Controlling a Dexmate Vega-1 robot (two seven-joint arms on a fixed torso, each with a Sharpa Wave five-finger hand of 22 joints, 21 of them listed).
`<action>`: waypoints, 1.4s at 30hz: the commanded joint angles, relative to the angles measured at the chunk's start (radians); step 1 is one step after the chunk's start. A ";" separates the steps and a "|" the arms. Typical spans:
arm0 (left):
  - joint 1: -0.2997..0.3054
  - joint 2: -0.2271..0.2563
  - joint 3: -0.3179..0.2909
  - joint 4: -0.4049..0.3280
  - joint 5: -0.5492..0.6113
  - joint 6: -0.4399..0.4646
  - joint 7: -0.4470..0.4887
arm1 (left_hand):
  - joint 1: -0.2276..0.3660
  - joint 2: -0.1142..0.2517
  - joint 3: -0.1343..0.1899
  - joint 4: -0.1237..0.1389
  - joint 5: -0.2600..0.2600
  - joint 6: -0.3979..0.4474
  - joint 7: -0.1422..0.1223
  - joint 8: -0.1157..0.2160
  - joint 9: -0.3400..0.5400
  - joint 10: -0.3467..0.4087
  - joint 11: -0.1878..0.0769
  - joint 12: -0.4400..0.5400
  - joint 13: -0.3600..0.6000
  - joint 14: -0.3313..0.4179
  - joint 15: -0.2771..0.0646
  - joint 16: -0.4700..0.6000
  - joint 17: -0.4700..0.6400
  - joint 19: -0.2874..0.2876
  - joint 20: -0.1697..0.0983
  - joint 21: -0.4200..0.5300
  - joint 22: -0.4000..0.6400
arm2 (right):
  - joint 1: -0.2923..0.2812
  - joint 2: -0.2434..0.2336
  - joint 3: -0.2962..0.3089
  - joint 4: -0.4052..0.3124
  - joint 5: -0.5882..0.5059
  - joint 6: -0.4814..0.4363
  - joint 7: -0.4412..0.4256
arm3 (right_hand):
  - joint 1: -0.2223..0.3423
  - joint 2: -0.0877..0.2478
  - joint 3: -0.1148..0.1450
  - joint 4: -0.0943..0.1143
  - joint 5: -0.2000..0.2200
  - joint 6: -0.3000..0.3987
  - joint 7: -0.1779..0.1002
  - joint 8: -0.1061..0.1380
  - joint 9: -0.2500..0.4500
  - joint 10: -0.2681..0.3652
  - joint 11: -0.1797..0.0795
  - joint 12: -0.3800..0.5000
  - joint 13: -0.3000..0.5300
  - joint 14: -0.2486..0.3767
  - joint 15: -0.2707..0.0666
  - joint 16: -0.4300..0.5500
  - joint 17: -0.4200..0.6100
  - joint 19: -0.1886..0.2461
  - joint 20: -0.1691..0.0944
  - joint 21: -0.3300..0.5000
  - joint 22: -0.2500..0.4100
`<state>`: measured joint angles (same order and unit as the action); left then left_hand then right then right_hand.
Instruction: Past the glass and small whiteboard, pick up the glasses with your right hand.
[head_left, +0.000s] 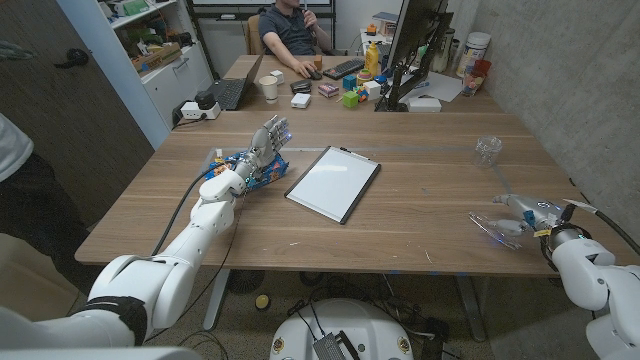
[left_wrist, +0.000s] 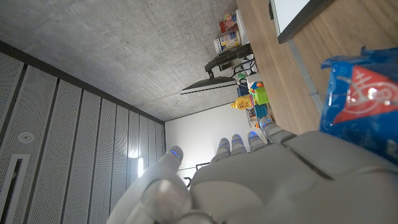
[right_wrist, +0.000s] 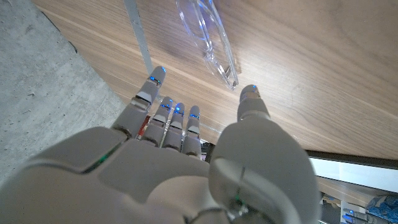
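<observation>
Over on the left, the robot's left hand (head_left: 262, 150) stands with fingers spread beside a crinkly blue snack packet (head_left: 243, 169), holding nothing. The small white rectangular whiteboard (head_left: 333, 183) lies mid-table, and the clear drinking glass (head_left: 487, 151) stands further right. The clear-framed glasses (head_left: 493, 228) lie on the wood nearby, not yet picked up. The right hand (head_left: 528, 214), open, sits just beside them; the grasp and lift remain.
</observation>
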<state>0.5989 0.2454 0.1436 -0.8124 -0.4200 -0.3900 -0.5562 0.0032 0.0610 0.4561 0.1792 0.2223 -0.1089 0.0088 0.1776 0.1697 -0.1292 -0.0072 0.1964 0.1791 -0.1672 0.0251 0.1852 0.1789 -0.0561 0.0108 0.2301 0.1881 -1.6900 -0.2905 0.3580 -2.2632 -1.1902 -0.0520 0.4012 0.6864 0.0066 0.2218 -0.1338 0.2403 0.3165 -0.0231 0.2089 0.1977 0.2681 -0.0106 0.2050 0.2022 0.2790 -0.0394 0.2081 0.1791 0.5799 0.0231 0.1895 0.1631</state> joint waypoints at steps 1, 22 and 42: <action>-0.005 -0.003 -0.004 0.008 0.003 -0.003 -0.007 | 0.004 0.095 -0.005 0.003 0.010 0.003 0.001 0.003 0.004 0.001 0.000 0.003 0.003 -0.019 0.001 0.001 0.004 -0.002 0.000 -0.001 0.006 | -0.003 -0.030 -0.037 0.009 -0.020 -0.035 0.019 | 0.000 -0.010 -0.004 0.002 0.008 0.012 0.007 0.010 0.003 0.011 0.002 0.007 0.003 0.005 -0.004 0.003 0.003 0.006 0.001 0.002 0.002; 0.003 -0.001 -0.006 -0.004 0.004 -0.004 -0.002 | 0.004 0.096 -0.007 0.003 0.011 0.001 0.001 0.003 0.004 -0.001 0.000 0.003 0.003 -0.019 0.001 0.001 0.004 -0.002 0.000 -0.002 0.006 | 0.007 -0.064 -0.090 0.026 -0.068 -0.098 0.036 | 0.020 0.000 -0.005 -0.003 0.017 0.044 0.008 0.017 0.003 0.016 -0.007 0.005 0.003 0.006 -0.009 -0.002 0.003 0.021 -0.007 0.003 0.002; -0.001 0.001 -0.004 -0.003 0.006 -0.006 0.000 | 0.005 0.097 -0.008 0.003 0.012 -0.003 0.001 0.002 0.004 -0.002 0.000 0.002 0.003 -0.018 0.001 0.001 0.004 0.000 -0.001 -0.002 0.005 | 0.025 -0.101 -0.128 0.046 -0.083 -0.144 0.082 | 0.163 0.040 0.031 -0.038 0.035 0.039 -0.019 0.004 0.002 0.011 -0.039 -0.003 0.003 0.005 -0.039 -0.009 0.001 0.046 -0.042 0.001 0.002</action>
<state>0.6001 0.2451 0.1383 -0.8161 -0.4158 -0.3933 -0.5579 0.0072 0.0649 0.4521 0.1833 0.2294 -0.1089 0.0087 0.1776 0.1697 -0.1293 -0.0072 0.1964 0.1790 -0.1672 0.0251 0.1852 0.1789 -0.0561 0.0109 0.2301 0.1881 -1.6781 -0.3675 0.2567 -2.2300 -1.2629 -0.1722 0.4594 0.8219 0.0434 0.2449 -0.1673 0.2702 0.3537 -0.0324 0.2176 0.1977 0.2762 -0.0372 0.2050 0.2021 0.2789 -0.0394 0.1995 0.1767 0.6193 -0.0092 0.1895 0.1632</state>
